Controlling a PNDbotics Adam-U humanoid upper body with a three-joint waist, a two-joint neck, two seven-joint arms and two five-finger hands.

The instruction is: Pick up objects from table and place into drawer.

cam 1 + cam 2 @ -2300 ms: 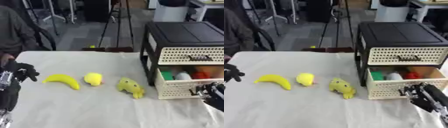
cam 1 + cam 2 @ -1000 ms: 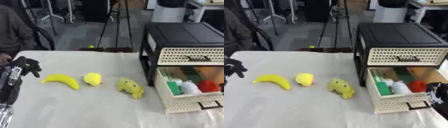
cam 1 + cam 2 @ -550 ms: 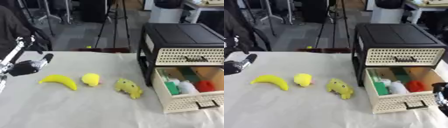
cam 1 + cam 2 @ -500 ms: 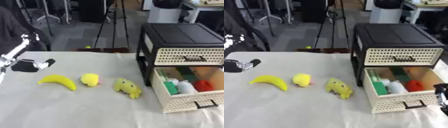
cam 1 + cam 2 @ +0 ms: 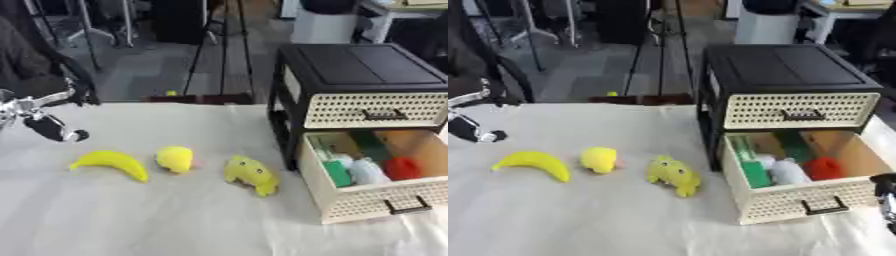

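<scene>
Three yellow things lie in a row on the white table (image 5: 175, 220): a banana (image 5: 111, 163), a small round yellow thing (image 5: 175, 158) and a yellow-green soft toy (image 5: 252, 175). To their right stands a black drawer unit (image 5: 359, 65). Its upper cream drawer (image 5: 376, 111) is closed. Its lower drawer (image 5: 385, 197) is pulled out and holds green, white, red and orange things. My left hand (image 5: 52, 129) hovers at the left edge, above and left of the banana, touching nothing. Only a dark sliver of my right hand (image 5: 884, 186) shows at the right edge, beside the open drawer.
The table's far edge runs just behind the drawer unit. Beyond it is grey floor with a black tripod (image 5: 219, 45) and a small yellow thing (image 5: 171, 93). Bare cloth lies in front of the toys.
The lower drawer has come from partly open to pulled well out. My right hand has left its handle and drawn back to the right edge. My left hand has risen.
</scene>
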